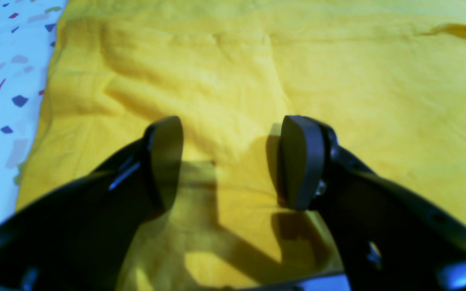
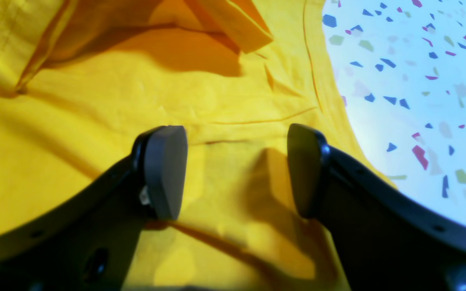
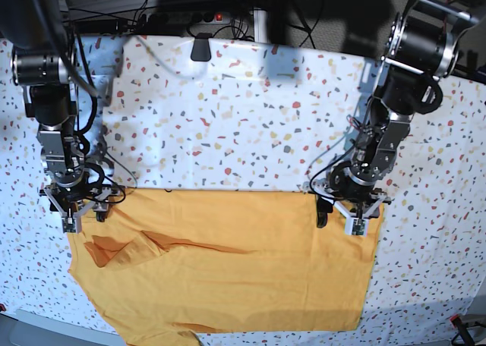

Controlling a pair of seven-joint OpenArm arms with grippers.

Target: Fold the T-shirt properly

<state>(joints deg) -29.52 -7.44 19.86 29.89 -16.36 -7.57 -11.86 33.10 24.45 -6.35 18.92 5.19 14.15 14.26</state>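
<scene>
The orange-yellow T-shirt lies spread flat on the table's near half, with a sleeve folded inward at its left side. My left gripper stands open low over the shirt's far right corner. In the left wrist view its jaws straddle bare yellow cloth, gripping nothing. My right gripper is open at the far left corner. In the right wrist view it hovers over wrinkled cloth near a seam, empty, and a folded flap lies beyond it.
A white tablecloth with coloured speckles covers the table and shows beside the shirt's edge in both wrist views. A black clip and cables sit at the far edge. The shirt's lower left reaches the table's front edge.
</scene>
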